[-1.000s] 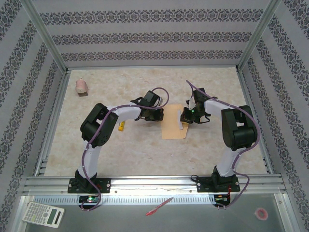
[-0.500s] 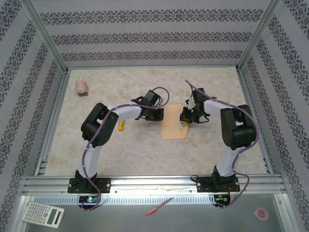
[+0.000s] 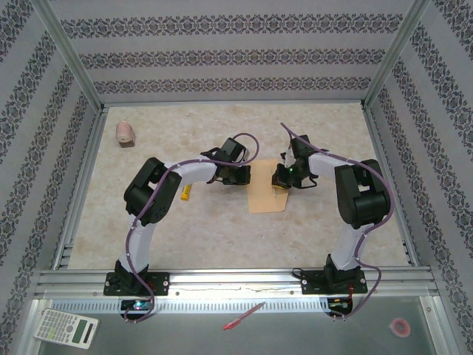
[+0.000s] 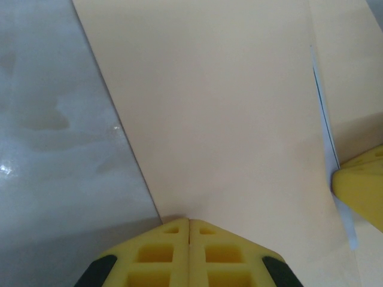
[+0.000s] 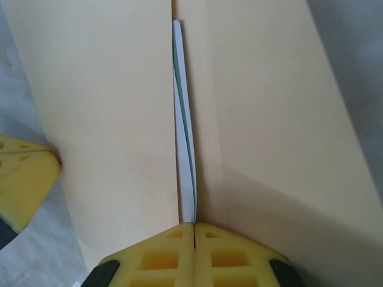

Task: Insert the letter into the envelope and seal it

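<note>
The tan envelope [image 3: 266, 198] lies flat between both grippers. My left gripper [image 4: 189, 222] is shut, its tips resting on the envelope [image 4: 221, 119] at its left edge, with nothing visible between them. My right gripper [image 5: 194, 225] is shut on the near edge of the letter [image 5: 184, 119], a thin white strip with a green line standing on edge in the crease between the envelope body [image 5: 108, 119] and the raised flap [image 5: 269, 119]. Most of the letter is hidden inside. From above, the left gripper [image 3: 247, 176] and right gripper [image 3: 281, 178] face each other across the envelope's top.
A yellow glue stick [image 3: 186, 194] lies left of the left arm's wrist. A pink object [image 3: 126, 134] sits at the far left. A calculator [image 3: 66, 328], a red pen [image 3: 244, 316] and a pink ring [image 3: 400, 326] lie on the metal ledge in front of the bases.
My right gripper has moved left over the envelope, and the white strip of letter seen from above has gone under it. The left arm has held still.
</note>
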